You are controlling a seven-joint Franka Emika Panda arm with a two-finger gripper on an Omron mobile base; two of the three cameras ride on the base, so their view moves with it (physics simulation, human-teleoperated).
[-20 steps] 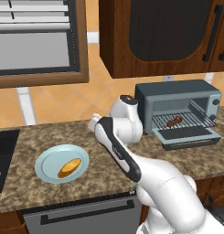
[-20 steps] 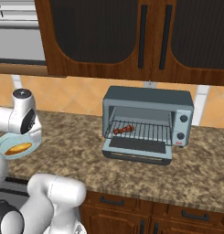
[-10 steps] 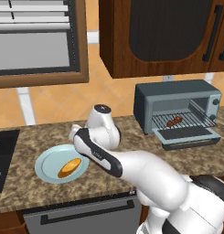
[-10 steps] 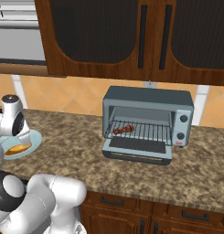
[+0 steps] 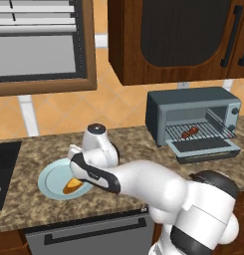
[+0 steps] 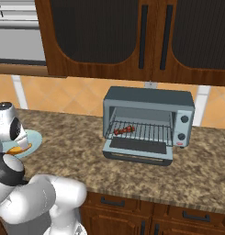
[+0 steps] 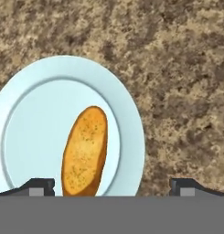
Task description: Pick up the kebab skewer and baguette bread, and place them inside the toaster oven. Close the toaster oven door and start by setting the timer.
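The baguette bread (image 7: 85,148), golden and oval, lies on a pale blue plate (image 7: 31,119) on the granite counter. My gripper (image 7: 112,187) hovers just above the plate, open, its left tip beside the bread's near end and its right tip over bare counter. In the left base view the white hand covers part of the plate (image 5: 50,179), and the baguette bread (image 5: 72,187) peeks out below it. The toaster oven (image 5: 193,112) stands far to the right with its door (image 5: 207,148) dropped open. The kebab skewer (image 5: 189,132) rests on the wire rack inside.
A dark panel (image 5: 4,169) is set into the counter left of the plate. Dark wooden cabinets (image 5: 173,40) hang over the oven. A light control panel (image 6: 182,126) with knobs sits on the oven's right side.
The arm has swung left from the middle of the counter to over the plate. The skewer, the oven and the bread have stayed put.
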